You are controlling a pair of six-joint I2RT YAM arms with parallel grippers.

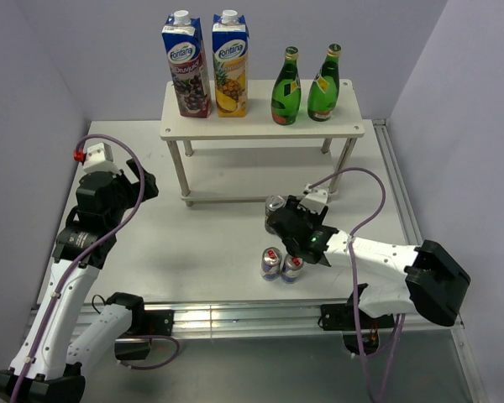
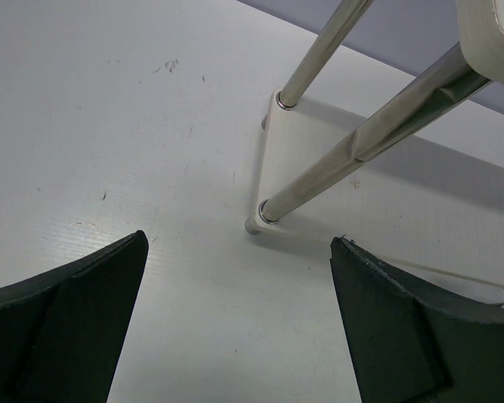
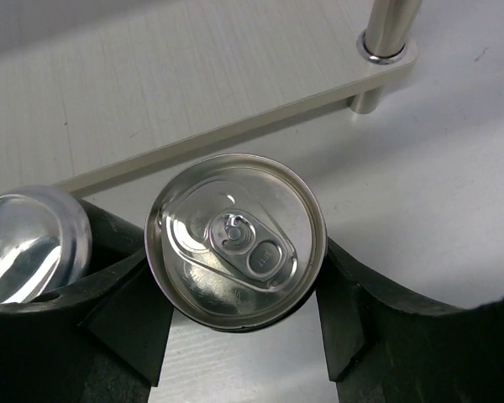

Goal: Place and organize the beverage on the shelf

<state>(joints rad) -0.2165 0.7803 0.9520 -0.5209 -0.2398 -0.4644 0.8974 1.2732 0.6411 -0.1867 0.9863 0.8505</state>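
Observation:
The white two-tier shelf (image 1: pixel 260 126) stands at the back. Two green glass bottles (image 1: pixel 286 88) (image 1: pixel 323 86) stand on the right of its top board. My right gripper (image 3: pixel 235 252) is shut on a dark can (image 3: pixel 235 239), held upright just in front of the lower board (image 3: pixel 193 92). A second dark can (image 3: pixel 29 243) stands right beside my left finger. In the top view a can top (image 1: pixel 275 204) shows at my right gripper (image 1: pixel 284 220). Two slim blue-and-silver cans (image 1: pixel 271 263) (image 1: pixel 292 267) stand on the table close below it. My left gripper (image 2: pixel 239 239) is open and empty.
Two tall juice cartons (image 1: pixel 186 67) (image 1: pixel 230 65) stand on the left of the top board. My left gripper (image 1: pixel 139 189) hovers left of the shelf's front left leg (image 2: pixel 353 151). The front right leg (image 3: pixel 385 29) is near the held can. Grey walls close in on three sides.

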